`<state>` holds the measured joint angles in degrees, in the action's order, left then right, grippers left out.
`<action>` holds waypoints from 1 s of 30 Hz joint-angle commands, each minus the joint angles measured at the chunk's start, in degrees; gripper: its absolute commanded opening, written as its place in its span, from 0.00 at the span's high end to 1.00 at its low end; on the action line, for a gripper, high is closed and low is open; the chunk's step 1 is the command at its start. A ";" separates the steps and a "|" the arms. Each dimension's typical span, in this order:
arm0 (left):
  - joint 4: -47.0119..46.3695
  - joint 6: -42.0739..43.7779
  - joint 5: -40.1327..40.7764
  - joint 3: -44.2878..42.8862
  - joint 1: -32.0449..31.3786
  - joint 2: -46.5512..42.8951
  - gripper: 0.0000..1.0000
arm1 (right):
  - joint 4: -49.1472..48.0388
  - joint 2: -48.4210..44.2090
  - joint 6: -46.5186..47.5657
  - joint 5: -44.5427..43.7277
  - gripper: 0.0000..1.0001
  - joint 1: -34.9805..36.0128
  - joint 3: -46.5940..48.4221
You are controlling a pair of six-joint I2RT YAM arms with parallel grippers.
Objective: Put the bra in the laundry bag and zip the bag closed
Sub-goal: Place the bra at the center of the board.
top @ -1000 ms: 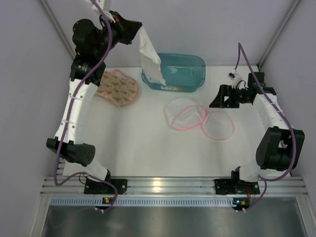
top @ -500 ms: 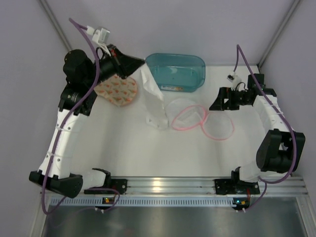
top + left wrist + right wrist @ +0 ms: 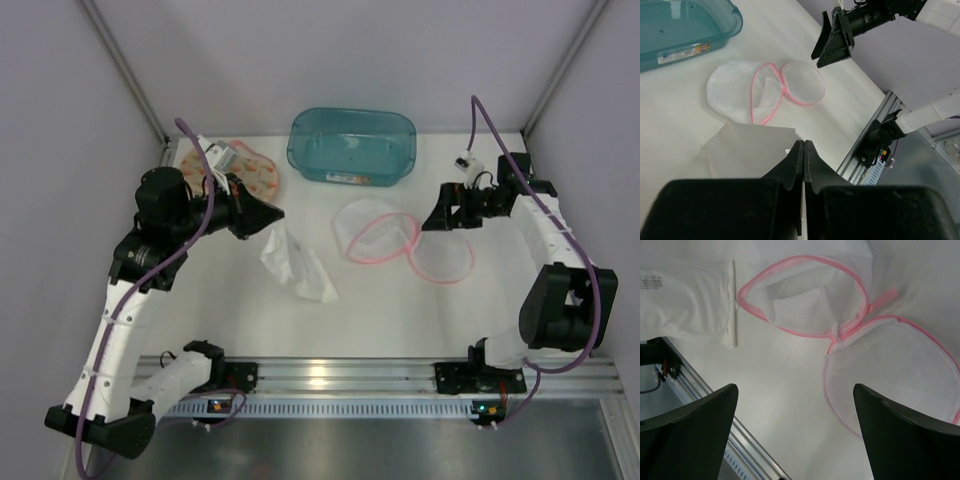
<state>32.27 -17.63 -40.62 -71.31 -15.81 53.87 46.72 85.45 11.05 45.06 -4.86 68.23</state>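
The left fingers (image 3: 272, 213) (image 3: 800, 156) are pressed fully together, pinching the top edge of the bra (image 3: 298, 268) (image 3: 750, 145). The rest of that white garment hangs slack above the tabletop (image 3: 230, 320), just left of the laundry bag (image 3: 385, 235) (image 3: 765, 90) and near its open mouth. The right fingers (image 3: 437, 211) stand spread wide with nothing between them, hovering above the laundry bag. The bag lies unzipped, its two round pink-trimmed halves side by side. A teal bin (image 3: 352, 145) sits behind the bag, and a patterned cloth (image 3: 250, 172) lies well to its left.
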 commanded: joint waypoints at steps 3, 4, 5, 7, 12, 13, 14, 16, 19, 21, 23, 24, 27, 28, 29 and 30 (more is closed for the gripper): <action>0.86 1.81 0.20 -5.94 0.26 4.39 1.00 | 0.30 -0.64 1.70 0.29 0.01 1.35 1.56; 0.25 1.46 0.37 -7.17 0.08 5.36 1.00 | 0.39 -0.72 1.70 0.12 0.00 1.35 1.65; -2.36 -0.02 0.37 -7.79 -0.53 6.24 1.00 | 0.39 -0.98 1.61 -0.06 0.00 1.35 1.65; -4.93 -1.35 1.15 -10.93 -1.32 9.32 1.00 | 0.39 -1.51 1.87 -0.50 0.01 1.35 1.56; -7.74 -3.63 3.97 -25.42 -8.78 19.58 1.00 | 0.66 -1.60 1.79 -1.02 0.01 1.35 1.56; -8.45 -4.51 4.23 -27.29 -9.75 20.92 1.00 | 0.57 -1.43 1.70 -1.02 0.01 1.35 1.65; -9.32 -6.35 4.50 -29.13 -11.68 22.15 1.00 | 0.57 -1.43 1.52 -1.11 0.01 1.35 1.56; -10.56 -8.99 4.76 -33.79 -14.40 24.88 1.00 | 0.39 -1.16 1.17 -1.29 0.01 1.35 1.91; -13.10 -12.59 3.97 -37.84 -16.17 26.38 1.00 | 0.39 -1.07 0.99 -1.55 0.01 1.35 2.35; -16.34 -14.27 4.32 -38.12 -16.09 25.68 1.00 | 0.39 -0.81 0.82 -1.81 0.01 1.35 2.44; -17.41 -15.85 5.54 -37.77 -16.00 23.49 1.00 | 0.39 -0.37 0.73 -2.16 0.01 1.35 2.61; -17.68 -16.29 6.25 -36.46 -16.00 22.69 1.00 | 0.30 -0.11 0.38 -2.25 0.01 1.43 2.70; -17.59 -18.40 8.44 -29.19 -13.90 17.34 1.00 | 0.13 0.24 0.03 -2.34 0.01 1.52 2.79; -16.98 -17.89 9.76 -26.71 -11.72 15.58 1.00 | -0.05 0.33 0.03 -2.43 0.00 1.70 2.70; -16.37 -17.27 10.73 -21.64 -10.65 12.09 1.00 | -0.05 0.51 -0.06 -2.61 0.01 1.79 2.61; -15.32 -16.22 13.09 -18.90 -9.25 10.57 1.00 | -0.05 0.86 0.02 -2.61 0.01 1.96 2.61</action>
<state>17.98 -33.10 -32.84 -96.64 -28.34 70.19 47.20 85.80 11.25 42.52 -4.21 68.36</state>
